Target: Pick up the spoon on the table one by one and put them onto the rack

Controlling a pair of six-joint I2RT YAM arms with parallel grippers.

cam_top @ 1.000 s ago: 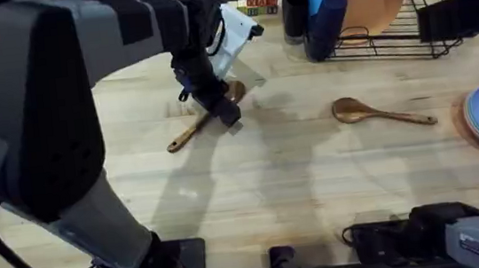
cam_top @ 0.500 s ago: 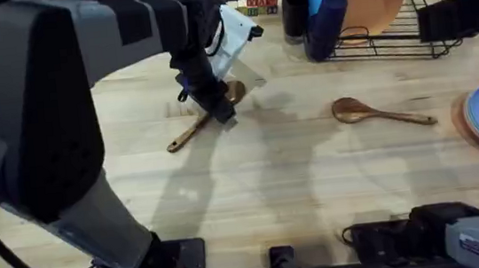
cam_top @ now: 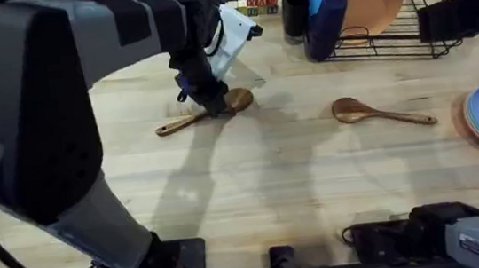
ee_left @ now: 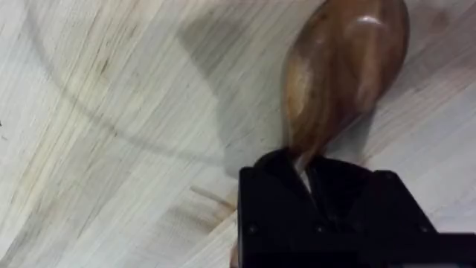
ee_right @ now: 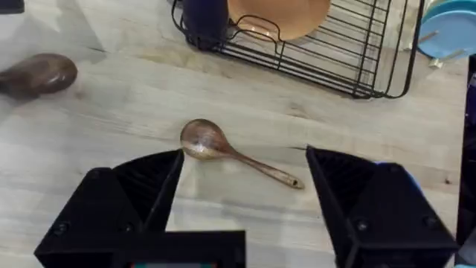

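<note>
Left gripper (cam_top: 215,108) clamps the far-left spoon (cam_top: 238,99) at its neck, low on the table (cam_top: 264,194). Right gripper (ee_right: 244,195) gapes high up by the right end of the rack. Light, rigid wood; neck grip suits.

No text, label, brand, number or sign can be read here. The small blocks (cam_top: 262,1) at the far edge of the desk (cam_top: 299,190) carry coloured marks that could be letters, but they are too small to make out.
</note>
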